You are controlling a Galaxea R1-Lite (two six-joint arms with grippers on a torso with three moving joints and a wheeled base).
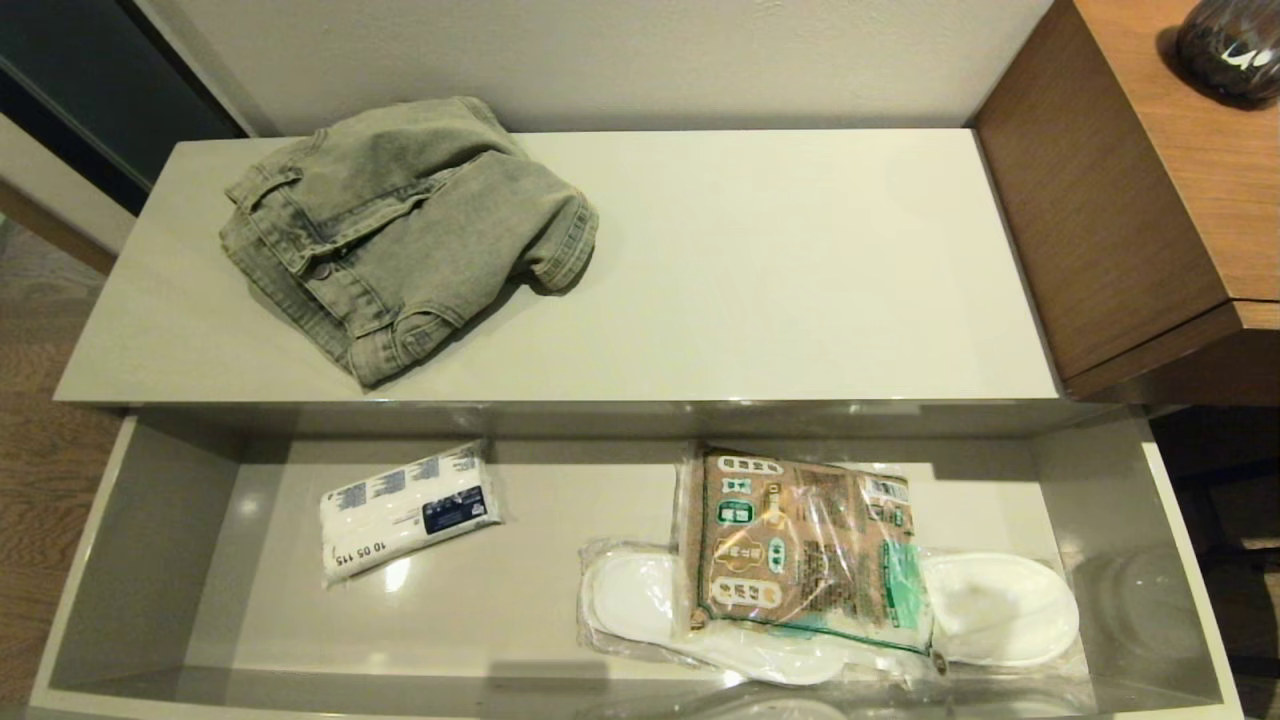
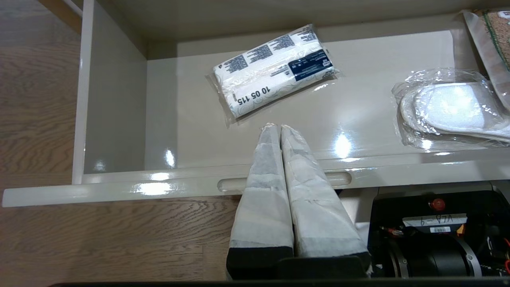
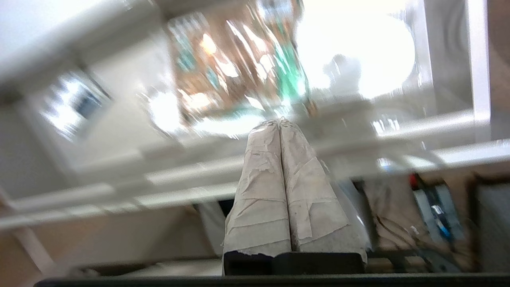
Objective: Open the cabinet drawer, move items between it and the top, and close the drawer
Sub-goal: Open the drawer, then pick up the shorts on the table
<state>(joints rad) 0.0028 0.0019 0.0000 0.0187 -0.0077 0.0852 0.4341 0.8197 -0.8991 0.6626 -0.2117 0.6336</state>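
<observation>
The cabinet drawer is pulled fully out below the top. A faded grey-green denim garment lies crumpled on the left half of the top. In the drawer's left part rests a white cloth folded in a printed clear wrapper. Neither gripper shows in the head view. My left gripper is shut and empty, hovering over the drawer's front rim just short of the wrapped cloth. My right gripper is shut and empty near the drawer's right front.
Plastic-wrapped white slippers and a brown-and-green printed packet lie in the drawer's right half. Taller brown wood-grain furniture with a dark object stands to the right. Wood floor lies left of the drawer.
</observation>
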